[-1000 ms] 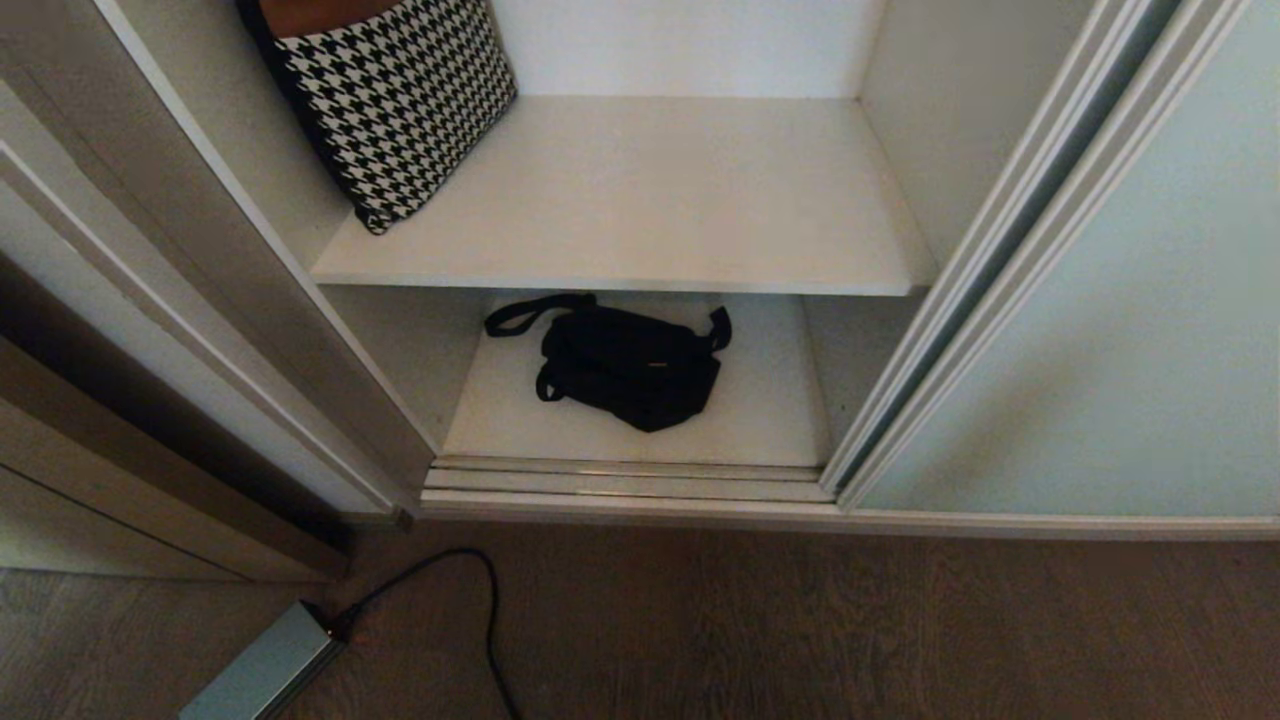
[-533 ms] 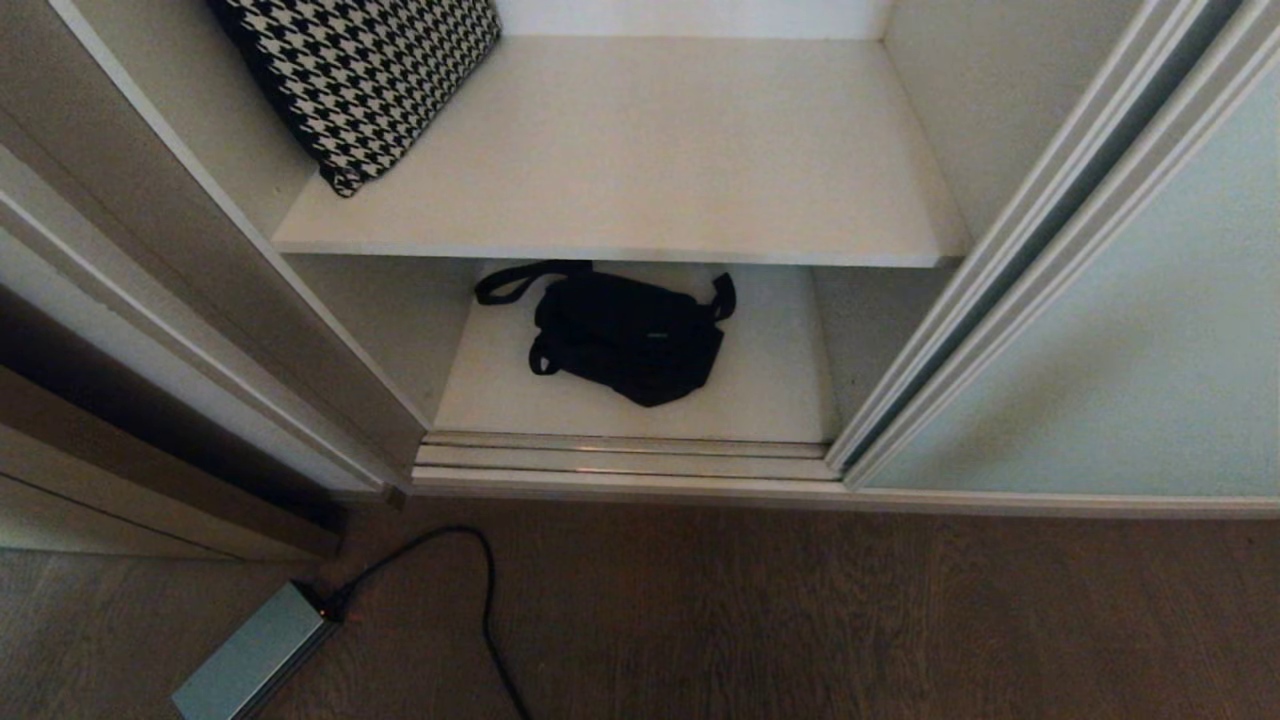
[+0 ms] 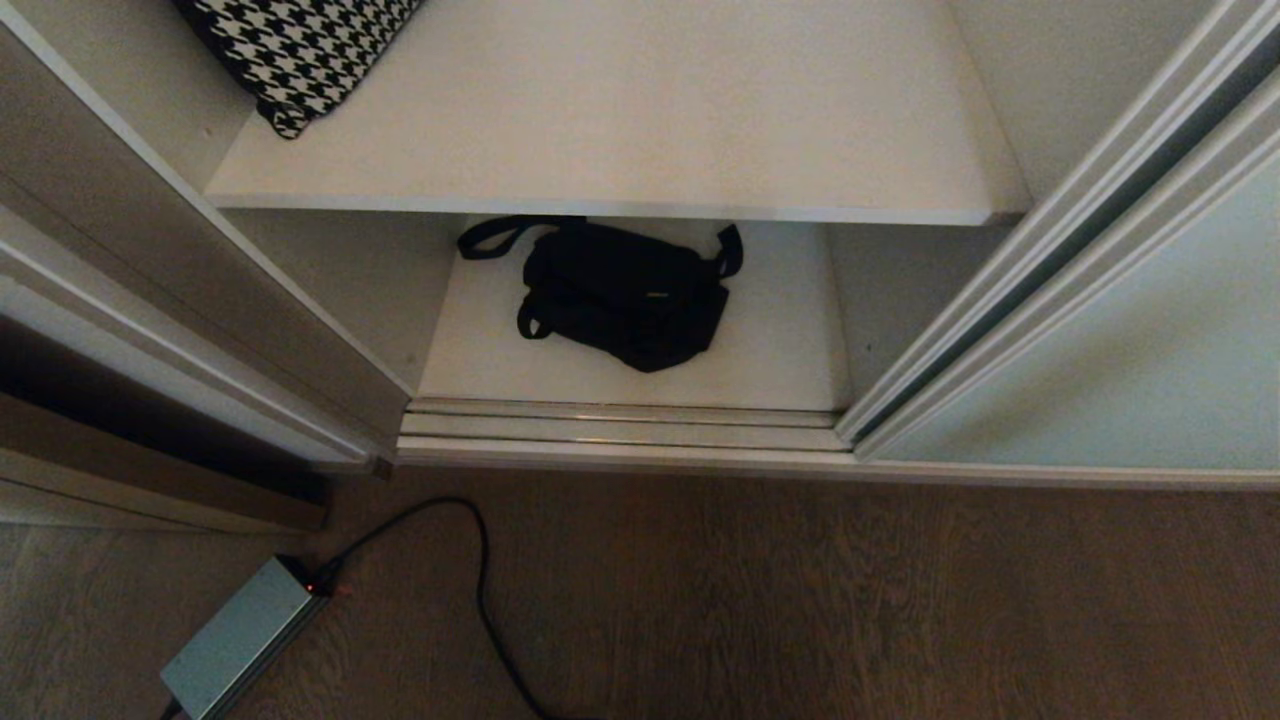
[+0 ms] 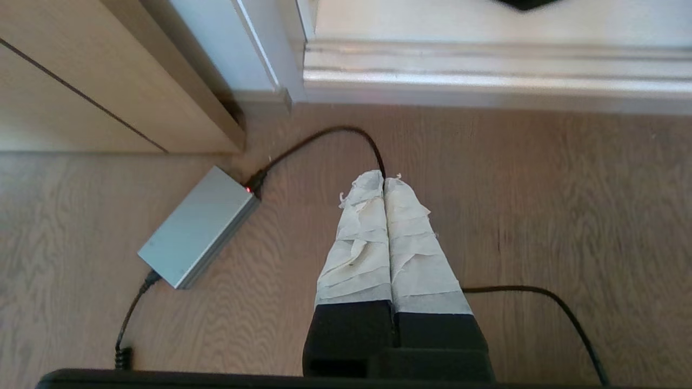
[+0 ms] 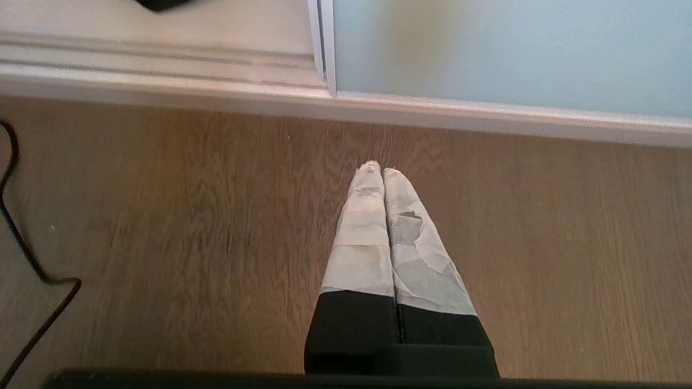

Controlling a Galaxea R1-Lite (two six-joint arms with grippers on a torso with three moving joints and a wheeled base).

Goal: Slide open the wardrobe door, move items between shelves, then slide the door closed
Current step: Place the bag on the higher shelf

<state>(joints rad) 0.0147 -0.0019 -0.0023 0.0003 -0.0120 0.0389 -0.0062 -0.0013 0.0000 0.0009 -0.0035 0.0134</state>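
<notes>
Operator, your sliding wardrobe door (image 3: 1130, 350) stands drawn aside to the right, leaving the compartment open. Its frosted green panel also shows in the right wrist view (image 5: 508, 51).

Inside, you have two of the shelves in sight. The upper shelf (image 3: 640, 110) carries a houndstooth bag (image 3: 290, 50) at its left rear, leaning against the left wall, only partly in frame. The bottom shelf (image 3: 790, 340) holds a black bag (image 3: 625, 295) lying flat near the middle, its strap looped out to the left; the bag's rear part is hidden under the upper board's front edge. The floor track (image 3: 620, 425) runs along the front of the opening.

On the wooden floor (image 3: 800, 600) to the left, a grey power brick (image 3: 240, 650) lies with a black cable (image 3: 480, 570) curving away from it.

Neither arm appears in the head view. Your left gripper (image 4: 385, 181) hangs over the floor near the cable, its taped fingers pressed together, holding nothing. Your right gripper (image 5: 378, 168) hangs over bare floor in front of the door's lower rail, fingers likewise pressed together and empty.
</notes>
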